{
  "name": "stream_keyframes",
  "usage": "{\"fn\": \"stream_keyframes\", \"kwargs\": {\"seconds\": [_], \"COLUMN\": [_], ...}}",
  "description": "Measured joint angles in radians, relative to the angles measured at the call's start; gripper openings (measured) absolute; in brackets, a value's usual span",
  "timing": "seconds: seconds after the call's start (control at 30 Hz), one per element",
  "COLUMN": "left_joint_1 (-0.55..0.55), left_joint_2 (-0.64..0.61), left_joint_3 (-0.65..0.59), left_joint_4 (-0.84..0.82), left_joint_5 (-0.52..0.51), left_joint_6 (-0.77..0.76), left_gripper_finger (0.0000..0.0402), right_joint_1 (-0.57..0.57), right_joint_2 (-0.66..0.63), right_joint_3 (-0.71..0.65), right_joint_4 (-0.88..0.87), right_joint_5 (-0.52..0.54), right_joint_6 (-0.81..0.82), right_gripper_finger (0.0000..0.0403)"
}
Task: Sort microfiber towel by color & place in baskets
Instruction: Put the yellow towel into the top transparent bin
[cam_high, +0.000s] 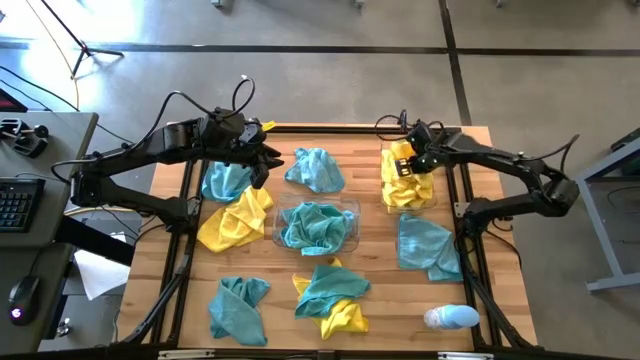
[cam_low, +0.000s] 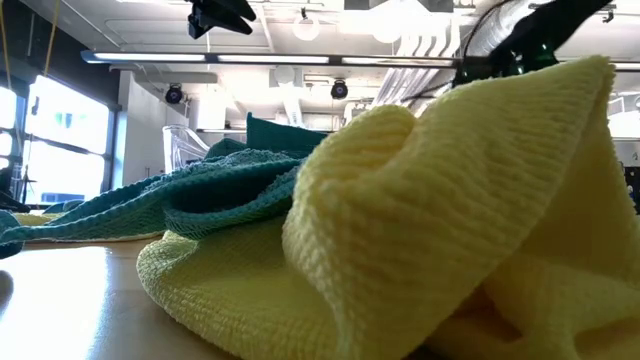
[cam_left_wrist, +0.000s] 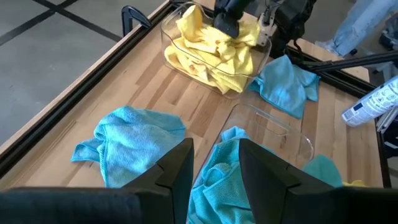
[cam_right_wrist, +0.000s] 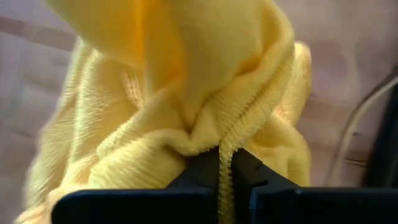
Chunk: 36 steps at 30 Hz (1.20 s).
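Yellow and teal microfiber towels lie scattered over the wooden table. One clear basket (cam_high: 318, 226) at mid-table holds teal towels (cam_left_wrist: 224, 171). The other basket (cam_high: 384, 196), at the far right, holds yellow towels (cam_left_wrist: 211, 53). My right gripper (cam_right_wrist: 222, 171) is over that basket, shut on a yellow towel (cam_right_wrist: 186, 93). My left gripper (cam_left_wrist: 214, 168) is open and holds nothing. It hovers above the far left end of the teal basket, between two loose teal towels (cam_high: 228, 181) (cam_high: 316, 168). The low view is filled by a yellow towel (cam_low: 450, 230) and a teal towel (cam_low: 200, 190) close to the camera. My right gripper pinches a bunched fold (cam_right_wrist: 219, 144) of the yellow towel between its two fingers, coming from above and pointing down. Several layers gather at the pinch. The towel hangs slack below the fingers, over the yellow pile (cam_high: 408, 186) in the far right basket.
Loose on the table are a yellow towel (cam_high: 236, 220) at the left, a teal towel (cam_high: 428, 246) at the right, a teal towel (cam_high: 240, 306) near the front left, and a teal-and-yellow pile (cam_high: 332, 296) at the front. A pale bottle (cam_high: 450, 318) lies at the front right.
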<state>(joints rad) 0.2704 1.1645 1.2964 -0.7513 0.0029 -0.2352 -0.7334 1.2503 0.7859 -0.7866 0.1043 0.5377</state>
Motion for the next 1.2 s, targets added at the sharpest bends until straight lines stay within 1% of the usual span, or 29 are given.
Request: {"fn": "stream_keyframes", "kwargs": {"seconds": [0.13, 0.2, 0.33, 0.43, 0.53, 0.63, 0.7, 0.77, 0.87, 0.9, 0.97, 1.07, 1.2], "left_joint_1": [0.0, 0.0, 0.0, 0.0, 0.0, 0.0, 0.0, 0.0, 0.0, 0.0, 0.0, 0.0, 0.0], "left_joint_2": [0.0, 0.0, 0.0, 0.0, 0.0, 0.0, 0.0, 0.0, 0.0, 0.0, 0.0, 0.0, 0.0], "left_joint_3": [0.0, 0.0, 0.0, 0.0, 0.0, 0.0, 0.0, 0.0, 0.0, 0.0, 0.0, 0.0, 0.0], "left_joint_4": [0.0, 0.0, 0.0, 0.0, 0.0, 0.0, 0.0, 0.0, 0.0, 0.0, 0.0, 0.0, 0.0], "left_joint_5": [0.0, 0.0, 0.0, 0.0, 0.0, 0.0, 0.0, 0.0, 0.0, 0.0, -0.005, -0.013, -0.018], "left_joint_6": [0.0, 0.001, 0.001, 0.001, 0.002, 0.002, 0.002, 0.002, 0.002, 0.002, 0.002, 0.0, -0.025], "left_gripper_finger": [0.0115, 0.0115, 0.0115, 0.0115, 0.0115, 0.0115, 0.0115, 0.0115, 0.0115, 0.0115, 0.0115, 0.0115, 0.0115], "right_joint_1": [0.0, 0.001, 0.001, 0.001, 0.004, 0.015, 0.02, 0.022, 0.022, 0.019, 0.011, 0.006, 0.013], "right_joint_2": [0.0, 0.0, 0.0, 0.0, -0.001, -0.001, 0.001, 0.014, 0.05, 0.068, 0.109, 0.177, 0.264], "right_joint_3": [0.107, 0.159, 0.267, 0.344, 0.399, 0.412, 0.408, 0.395, 0.372, 0.364, 0.34, 0.302, 0.23], "right_joint_4": [-0.101, -0.151, -0.258, -0.303, -0.307, -0.308, -0.317, -0.327, -0.315, -0.309, -0.288, -0.254, -0.22], "right_joint_5": [0.001, 0.002, 0.004, 0.006, -0.024, -0.032, -0.034, -0.035, -0.039, -0.04, -0.048, -0.064, -0.087], "right_joint_6": [-0.05, -0.073, -0.113, -0.154, -0.256, -0.398, -0.527, -0.659, -0.789, -0.818, -0.873, -0.913, -0.918], "right_gripper_finger": [0.0006, 0.0013, 0.0042, 0.007, 0.0089, 0.0092, 0.0086, 0.0071, 0.0034, 0.0019, 0.0006, 0.0011, 0.0002]}}
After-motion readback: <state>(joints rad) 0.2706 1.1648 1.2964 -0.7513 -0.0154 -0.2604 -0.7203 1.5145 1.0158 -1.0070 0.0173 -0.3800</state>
